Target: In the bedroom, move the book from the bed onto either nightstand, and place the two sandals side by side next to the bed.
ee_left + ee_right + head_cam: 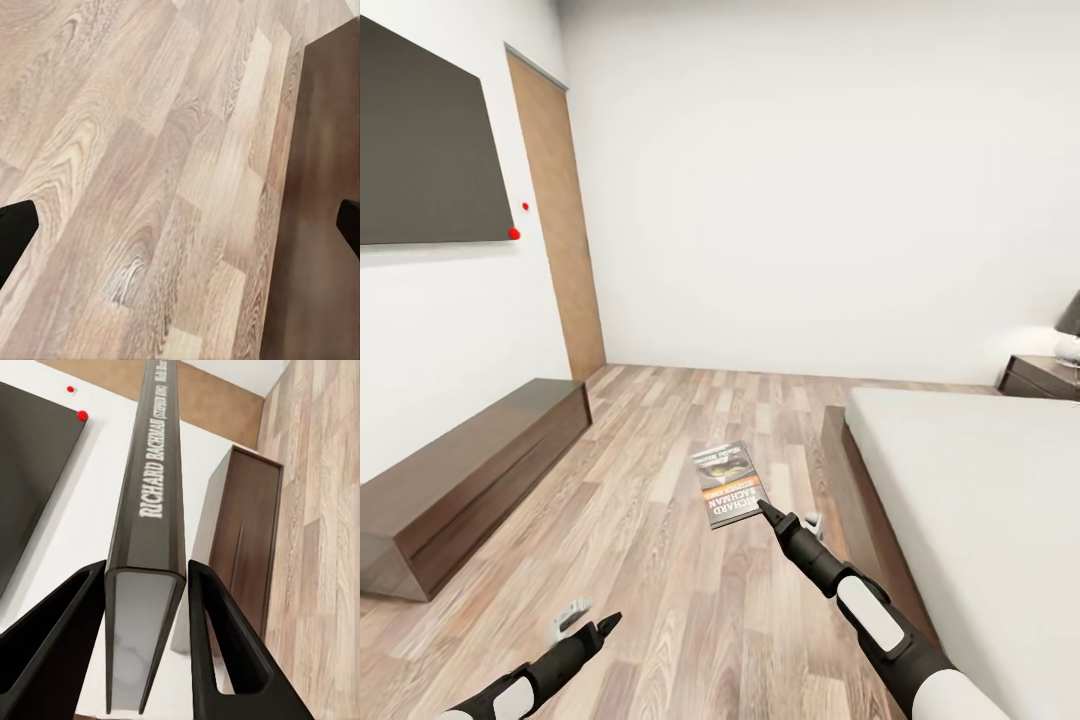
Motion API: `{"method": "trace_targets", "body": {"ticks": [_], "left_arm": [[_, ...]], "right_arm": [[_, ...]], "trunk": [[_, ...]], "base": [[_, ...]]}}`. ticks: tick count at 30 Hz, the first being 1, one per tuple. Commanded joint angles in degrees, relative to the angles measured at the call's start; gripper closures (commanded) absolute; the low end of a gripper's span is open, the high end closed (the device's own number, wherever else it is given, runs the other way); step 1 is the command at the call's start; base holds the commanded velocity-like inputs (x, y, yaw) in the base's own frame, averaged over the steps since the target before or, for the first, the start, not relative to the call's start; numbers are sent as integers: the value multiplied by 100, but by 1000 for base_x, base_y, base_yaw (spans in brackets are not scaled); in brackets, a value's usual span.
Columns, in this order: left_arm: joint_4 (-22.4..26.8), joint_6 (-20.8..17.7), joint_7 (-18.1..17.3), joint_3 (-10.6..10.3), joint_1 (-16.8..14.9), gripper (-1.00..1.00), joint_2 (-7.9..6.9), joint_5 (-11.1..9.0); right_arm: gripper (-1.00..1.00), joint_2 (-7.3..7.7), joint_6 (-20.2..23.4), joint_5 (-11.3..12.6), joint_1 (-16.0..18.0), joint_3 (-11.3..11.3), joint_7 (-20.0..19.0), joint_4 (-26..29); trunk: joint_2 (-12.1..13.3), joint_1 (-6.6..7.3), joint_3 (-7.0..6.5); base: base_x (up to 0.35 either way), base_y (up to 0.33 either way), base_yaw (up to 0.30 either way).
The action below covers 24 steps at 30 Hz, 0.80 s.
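The book (727, 485), a thin dark paperback with an orange band, hangs in the air over the wood floor, just left of the bed (980, 480). My right gripper (765, 508) is shut on its lower corner. In the right wrist view both fingers (60, 630) press the book's sides, and its spine (154, 510) reads "RICHARD BACHMAN". A nightstand (1040, 375) stands at the far right past the bed. My left gripper (605, 625) is low at the left, open, with only floor and the side of the cabinet between its fingertips (15, 232). The sandals are out of view.
A long low dark-brown cabinet (470, 470) runs along the left wall under a dark wall screen (420, 150). A wooden door (560, 220) is in the far left corner. A lamp (1068, 330) sits on the nightstand. Wood floor (660, 450) lies between the cabinet and the bed.
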<state>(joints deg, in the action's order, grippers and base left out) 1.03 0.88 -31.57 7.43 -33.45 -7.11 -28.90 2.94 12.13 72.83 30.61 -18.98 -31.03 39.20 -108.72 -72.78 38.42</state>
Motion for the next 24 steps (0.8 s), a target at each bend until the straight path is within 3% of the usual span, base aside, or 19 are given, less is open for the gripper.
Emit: {"method": "trace_targets", "body": {"ticks": [1, 24], "left_arm": [[-7, 9, -22, 44, -4, -100, -1, 33], [-7, 9, -22, 45, -4, -100, -1, 34]], "right_arm": [[100, 5, 27, 72, 6, -18, -8, 0], [100, 5, 27, 65, 6, -18, -8, 0]], "trunk": [[-3, -1, 6], [-3, -1, 6]], "base": [[162, 0, -179], [163, 0, -131]]}}
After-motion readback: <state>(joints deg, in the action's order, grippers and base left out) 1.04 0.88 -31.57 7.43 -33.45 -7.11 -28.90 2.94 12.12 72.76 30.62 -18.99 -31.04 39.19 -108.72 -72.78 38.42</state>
